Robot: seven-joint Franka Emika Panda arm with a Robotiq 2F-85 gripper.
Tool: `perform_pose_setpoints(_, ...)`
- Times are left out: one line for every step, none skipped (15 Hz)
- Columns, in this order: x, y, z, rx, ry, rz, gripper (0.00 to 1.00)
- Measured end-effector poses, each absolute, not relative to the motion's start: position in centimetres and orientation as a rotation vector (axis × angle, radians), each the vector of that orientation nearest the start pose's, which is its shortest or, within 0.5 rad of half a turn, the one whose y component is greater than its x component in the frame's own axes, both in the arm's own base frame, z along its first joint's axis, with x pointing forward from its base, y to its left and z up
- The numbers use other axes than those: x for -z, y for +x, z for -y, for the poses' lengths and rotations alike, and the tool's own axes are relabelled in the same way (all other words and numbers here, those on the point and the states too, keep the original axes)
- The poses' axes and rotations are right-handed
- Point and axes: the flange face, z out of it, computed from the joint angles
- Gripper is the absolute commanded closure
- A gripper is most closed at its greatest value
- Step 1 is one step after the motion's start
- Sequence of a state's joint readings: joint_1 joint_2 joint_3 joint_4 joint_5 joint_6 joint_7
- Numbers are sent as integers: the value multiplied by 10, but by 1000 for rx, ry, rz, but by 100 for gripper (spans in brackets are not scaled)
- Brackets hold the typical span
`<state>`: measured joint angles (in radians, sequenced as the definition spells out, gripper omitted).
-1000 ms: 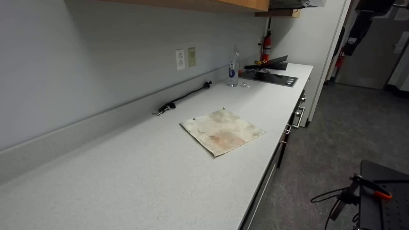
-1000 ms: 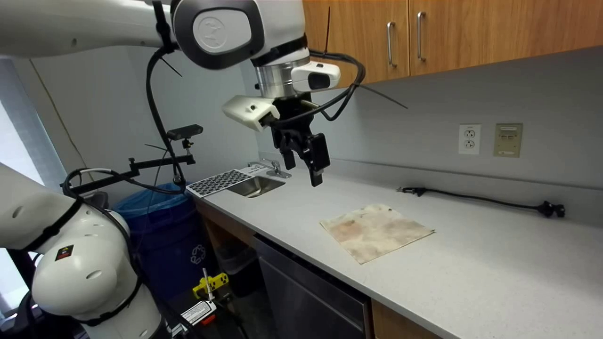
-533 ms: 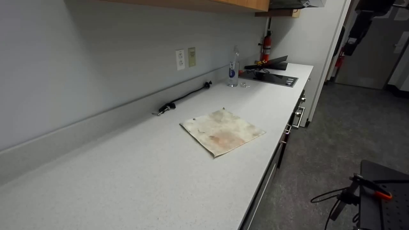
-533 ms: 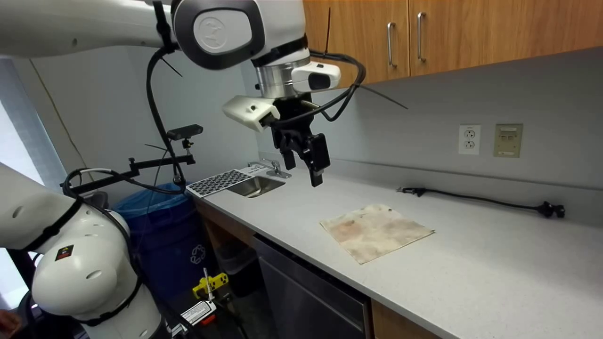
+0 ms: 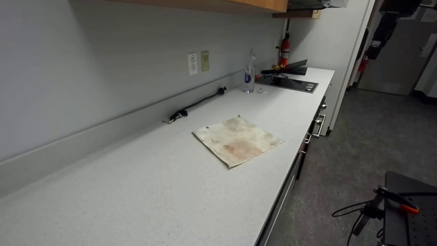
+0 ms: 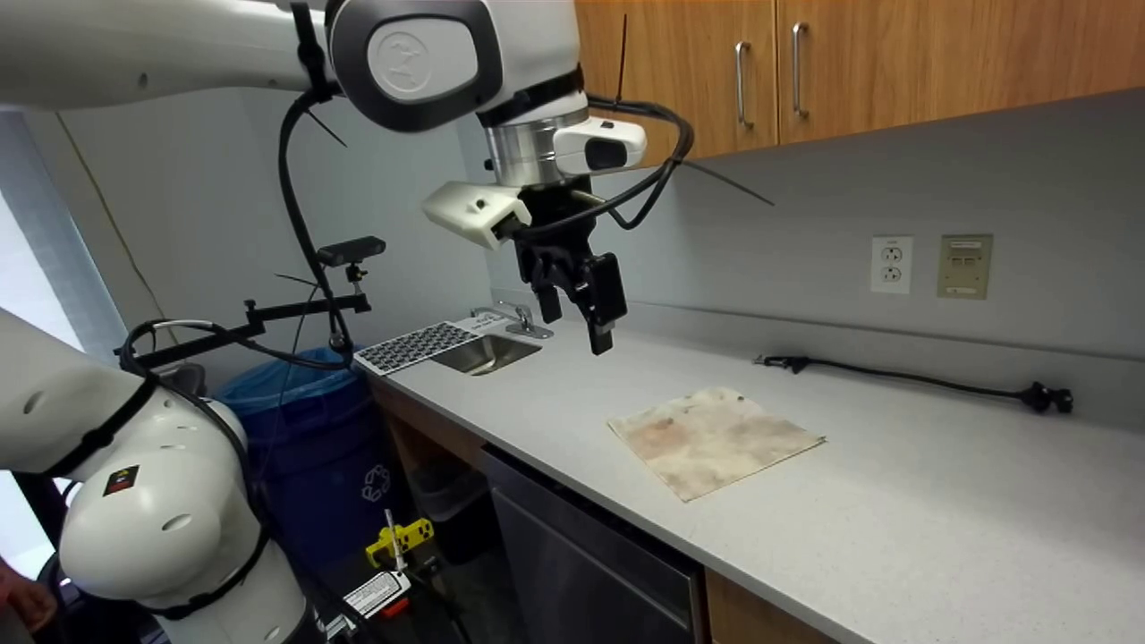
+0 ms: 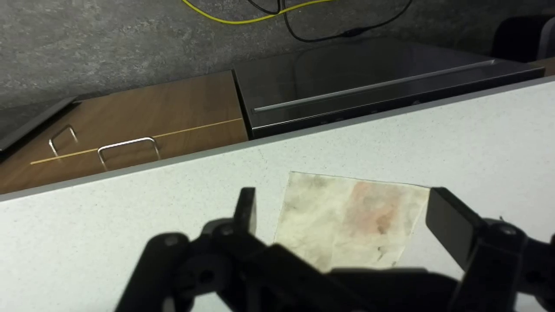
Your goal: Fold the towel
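On the white counter [image 5: 136, 198], cream towel [image 5: 238, 140] lies flat, blotched brownish and orange; black gripper [image 6: 574, 331] hangs apart, above counter level, fingers [image 7: 451, 225] spread wide.

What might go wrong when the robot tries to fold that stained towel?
The towel lies flat on the counter, so the open gripper might slide across it without catching an edge. One corner is also fairly near the counter's front edge, so a hard tug that way might drag the cloth over the side.
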<state>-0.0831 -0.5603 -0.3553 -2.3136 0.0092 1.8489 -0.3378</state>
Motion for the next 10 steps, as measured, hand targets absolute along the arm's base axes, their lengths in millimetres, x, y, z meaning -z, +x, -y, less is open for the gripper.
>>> perform_pose_setpoints(-543, 354, 186, 194, -2980, -88, 0)
perform_pose_setpoints(-543, 355, 186, 191, -2983, -89, 0)
perform_pose_setpoints(-543, 355, 187, 189, -2986, -90, 0)
perform_pose_setpoints(-545, 362, 180, 194, -2988, -84, 0)
perform_pose_setpoints(-550, 377, 169, 193, -2995, -71, 0)
perform_pose_setpoints(-555, 394, 155, 187, -3005, -55, 0)
perform_pose_setpoints(-558, 413, 140, 177, -3015, -33, 0)
perform_pose_setpoints(-560, 433, 123, 165, -3023, -14, 0)
perform_pose_setpoints(-560, 452, 110, 153, -3031, -5, 0)
perform_pose_setpoints(-560, 471, 98, 140, -3044, -14, 0)
